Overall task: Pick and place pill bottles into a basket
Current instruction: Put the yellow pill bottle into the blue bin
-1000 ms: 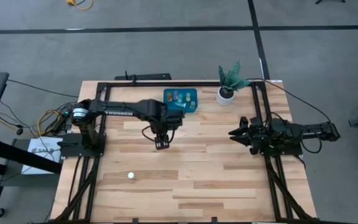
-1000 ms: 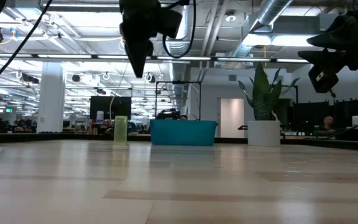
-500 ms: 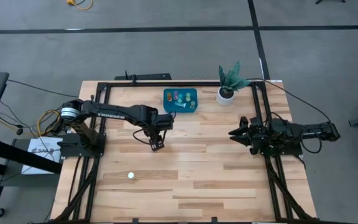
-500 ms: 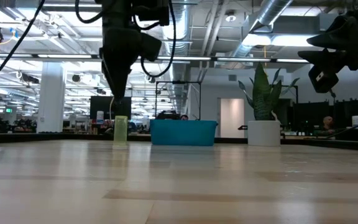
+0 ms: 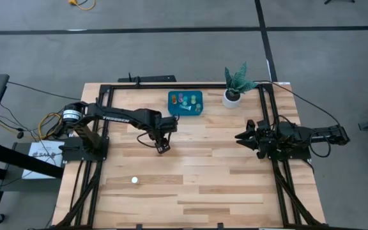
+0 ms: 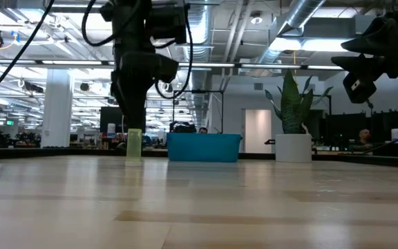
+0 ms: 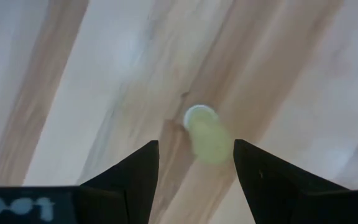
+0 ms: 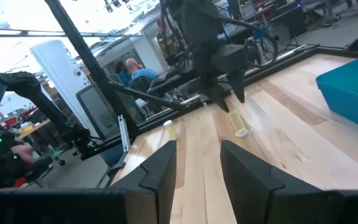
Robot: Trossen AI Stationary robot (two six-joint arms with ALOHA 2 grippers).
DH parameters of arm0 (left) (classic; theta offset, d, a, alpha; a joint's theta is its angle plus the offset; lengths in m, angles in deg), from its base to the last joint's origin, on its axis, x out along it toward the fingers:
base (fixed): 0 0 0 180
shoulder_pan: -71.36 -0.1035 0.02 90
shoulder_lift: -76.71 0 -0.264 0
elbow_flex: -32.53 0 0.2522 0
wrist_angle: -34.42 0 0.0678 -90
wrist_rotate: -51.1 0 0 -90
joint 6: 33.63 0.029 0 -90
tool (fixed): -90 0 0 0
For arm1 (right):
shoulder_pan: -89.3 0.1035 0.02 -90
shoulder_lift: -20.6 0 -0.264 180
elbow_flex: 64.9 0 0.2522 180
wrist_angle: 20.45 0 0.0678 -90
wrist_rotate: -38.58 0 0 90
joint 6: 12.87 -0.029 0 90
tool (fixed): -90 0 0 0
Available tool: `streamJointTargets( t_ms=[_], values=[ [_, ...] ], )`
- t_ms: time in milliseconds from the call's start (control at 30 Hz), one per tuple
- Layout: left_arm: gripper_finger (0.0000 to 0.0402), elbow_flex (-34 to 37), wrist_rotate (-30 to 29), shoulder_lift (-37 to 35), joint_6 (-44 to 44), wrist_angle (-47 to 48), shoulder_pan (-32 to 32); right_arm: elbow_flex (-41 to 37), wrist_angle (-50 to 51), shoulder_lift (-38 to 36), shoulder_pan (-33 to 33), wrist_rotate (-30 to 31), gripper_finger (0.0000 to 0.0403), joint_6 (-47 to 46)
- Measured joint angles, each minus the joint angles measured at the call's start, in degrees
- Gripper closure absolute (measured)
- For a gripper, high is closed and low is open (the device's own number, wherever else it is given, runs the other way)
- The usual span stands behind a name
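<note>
Left gripper [image 7: 194,165], dark two-finger, hovering over pale wood-plank table [image 5: 222,172], fingers spread wide, nothing held. Small pale-yellow cylindrical pill bottle [image 7: 205,132] standing upright on table directly beneath, white cap down, between finger tips but untouched. Same bottle in overhead shot hidden under left gripper. Shallow teal-blue plastic basket [image 5: 197,97], rounded corners, at far edge, several tiny coloured bottles inside. Right gripper [image 5: 240,137] parked right side, fingers parted, empty.

Bare table [image 5: 222,179] around pill bottle [image 5: 134,180]
</note>
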Motion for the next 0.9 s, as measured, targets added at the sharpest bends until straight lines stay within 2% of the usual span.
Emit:
streamJointTargets(
  t_ms=[233, 667, 733, 900],
  values=[
    [0.0205, 3.2, 3.9, -0.2, -0.3, -3.9, -1.1, 0.0, 0.0, 0.0, 0.0, 0.0, 0.0285, 0.0],
    [0.0205, 3.4, 4.1, 0.1, 0.0, -8.8, -2.7, 0.0, 0.0, 0.0, 0.0, 0.0, 0.0285, 0.0],
    [0.0205, 3.4, 4.1, 0.1, -1.7, -8.7, -3.1, 0.0, 0.0, 0.0, 0.0, 0.0, 0.0285, 0.0],
    [0.0205, 3.4, 3.7, 0.1, -12.4, -7.3, -4.9, 0.0, 0.0, 0.0, 0.0, 0.0, 0.0285, 0.0]
  ],
)
